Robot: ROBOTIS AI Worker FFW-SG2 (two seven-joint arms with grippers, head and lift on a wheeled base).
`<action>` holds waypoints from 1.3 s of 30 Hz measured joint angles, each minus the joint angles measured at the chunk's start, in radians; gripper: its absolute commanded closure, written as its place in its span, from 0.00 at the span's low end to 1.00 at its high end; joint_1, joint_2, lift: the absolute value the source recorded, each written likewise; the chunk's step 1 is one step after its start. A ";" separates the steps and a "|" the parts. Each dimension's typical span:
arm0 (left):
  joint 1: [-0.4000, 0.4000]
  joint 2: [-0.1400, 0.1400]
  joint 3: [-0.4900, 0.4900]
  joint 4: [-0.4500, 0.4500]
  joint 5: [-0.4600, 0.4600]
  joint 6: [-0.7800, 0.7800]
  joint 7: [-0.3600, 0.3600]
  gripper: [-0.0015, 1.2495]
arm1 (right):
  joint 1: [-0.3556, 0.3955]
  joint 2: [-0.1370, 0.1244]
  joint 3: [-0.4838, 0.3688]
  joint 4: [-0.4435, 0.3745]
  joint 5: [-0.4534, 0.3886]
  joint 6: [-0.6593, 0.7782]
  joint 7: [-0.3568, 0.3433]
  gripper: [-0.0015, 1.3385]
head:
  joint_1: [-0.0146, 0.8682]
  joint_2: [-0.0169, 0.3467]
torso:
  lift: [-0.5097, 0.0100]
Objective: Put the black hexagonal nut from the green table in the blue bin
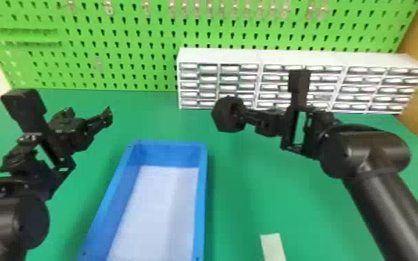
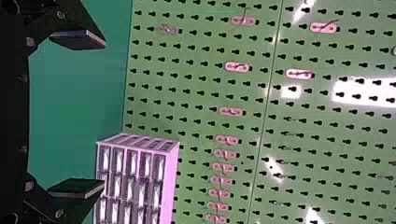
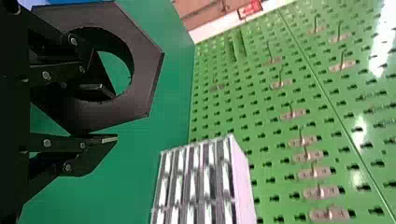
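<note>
we have the black nut (image 1: 220, 119) up off the green worktop (image 1: 253, 201), held by our right gripper (image 1: 242, 114). its fingers pinch one side of the nut's ring: in the right wrist view, one finger reaches into the round hole and the other sits against the outside. the head view shows the nut past the far right corner of the blue bin (image 1: 202, 180), so it is not in the bin. the bin stands on the worktop between our two arms, with a pale bottom (image 1: 159, 211). our left gripper (image 1: 89, 111) hangs to the left of the bin's far end, with nothing between its fingers, and they are spread wide apart. a white strip (image 1: 273, 245) lies on the worktop to the right of the bin, near the bottom edge of the head view. at the back we see a white drawer cabinet (image 1: 218, 55) in front of a green pegboard (image 1: 125, 38) fitted with small metal hooks (image 1: 197, 8)
</note>
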 measured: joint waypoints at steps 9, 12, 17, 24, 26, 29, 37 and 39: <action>0.002 0.000 0.000 0.000 0.000 0.000 0.000 0.18 | 0.012 -0.004 0.078 -0.018 -0.079 -0.018 -0.001 0.79 | 0.77 0.14 | 0.79; 0.002 0.000 0.000 0.000 0.000 0.000 0.000 0.18 | 0.013 -0.004 0.114 -0.022 -0.113 -0.014 -0.001 0.79 | 0.77 0.14 | 0.79; 0.002 0.000 0.000 0.000 0.000 0.000 0.000 0.18 | 0.015 -0.003 0.179 -0.036 -0.145 -0.009 -0.001 0.79 | 0.77 0.14 | 0.79; 0.004 0.000 0.000 0.000 0.001 0.000 0.000 0.18 | 0.020 -0.003 0.251 -0.046 -0.184 -0.009 -0.001 0.79 | 0.77 0.14 | 0.79; 0.004 0.000 0.000 0.000 0.001 0.000 0.000 0.18 | 0.022 -0.003 0.263 -0.047 -0.191 -0.009 -0.001 0.79 | 0.77 0.14 | 0.79; 0.005 0.000 0.000 0.000 0.002 0.000 0.000 0.18 | 0.026 -0.003 0.282 -0.047 -0.204 -0.009 -0.001 0.79 | 0.77 0.14 | 0.79; 0.005 0.000 0.000 0.000 0.003 0.000 0.000 0.18 | 0.033 -0.002 0.338 -0.050 -0.201 -0.041 -0.001 0.78 | 0.77 0.14 | 0.79; 0.005 0.000 0.000 0.000 0.003 0.000 0.000 0.18 | 0.035 -0.002 0.348 -0.050 -0.195 -0.055 -0.001 0.78 | 0.77 0.14 | 0.79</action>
